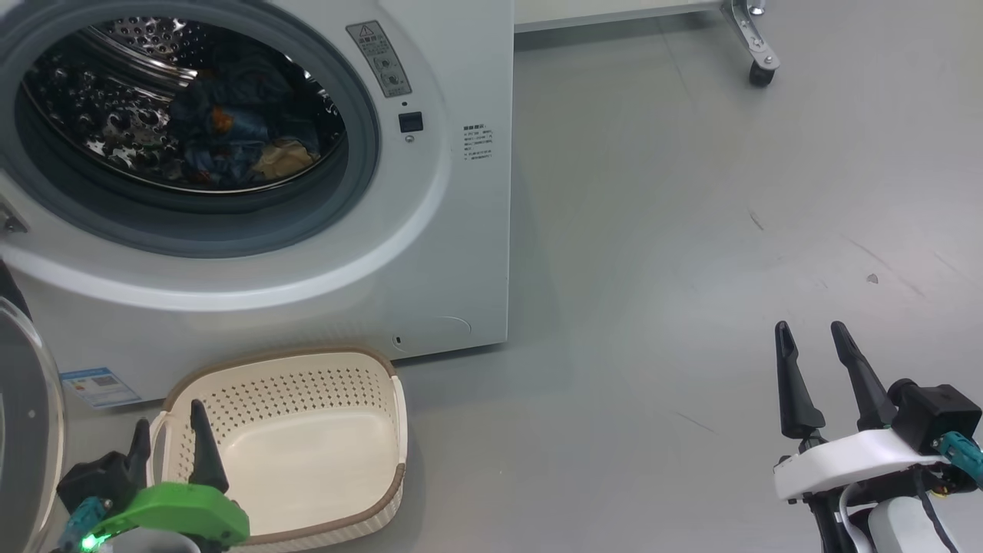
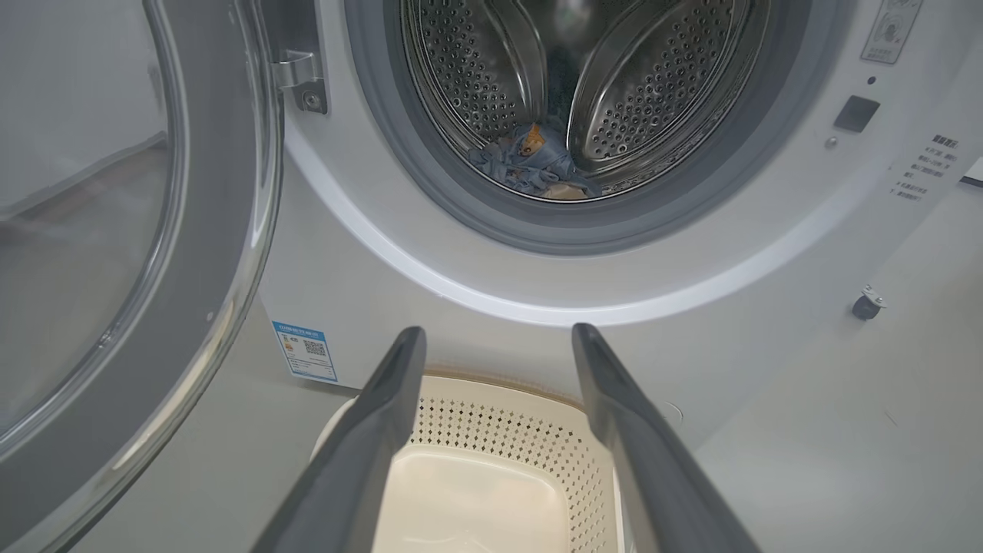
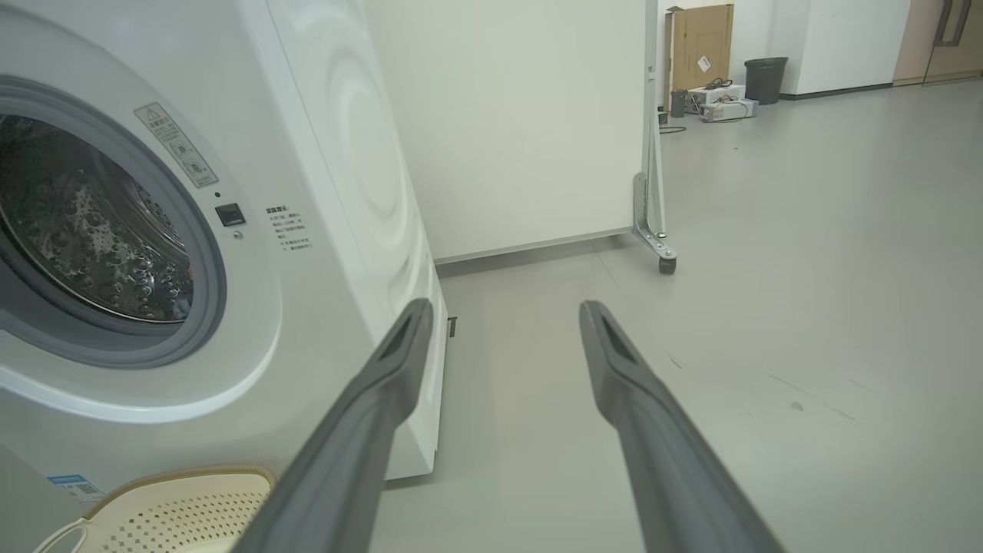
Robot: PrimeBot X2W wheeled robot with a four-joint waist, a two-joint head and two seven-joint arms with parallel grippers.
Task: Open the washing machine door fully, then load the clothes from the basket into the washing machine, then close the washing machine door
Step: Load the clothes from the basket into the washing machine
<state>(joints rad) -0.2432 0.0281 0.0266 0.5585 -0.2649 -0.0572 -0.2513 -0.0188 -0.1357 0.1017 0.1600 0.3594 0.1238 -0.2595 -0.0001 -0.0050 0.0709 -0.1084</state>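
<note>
The white washing machine point(image 1: 453, 200) stands with its round opening uncovered. Blue clothes point(image 1: 230, 127) with an orange patch lie inside the steel drum, also seen as clothes point(image 2: 530, 161) in the left wrist view. The washing machine door point(image 2: 115, 253) hangs swung wide to the left, its glass edge point(image 1: 27, 430) at the head view's left border. The cream basket point(image 1: 299, 438) sits on the floor before the machine with nothing in it. My left gripper point(image 1: 169, 430) is open just above the basket's near-left rim. My right gripper point(image 1: 810, 334) is open over bare floor, far right.
A white panel on a metal wheeled foot point(image 1: 756, 54) stands behind the machine to the right. Grey floor point(image 1: 691, 269) stretches wide on the right. In the right wrist view a cardboard box point(image 3: 699, 42) and a dark bin point(image 3: 766, 77) stand far off by the wall.
</note>
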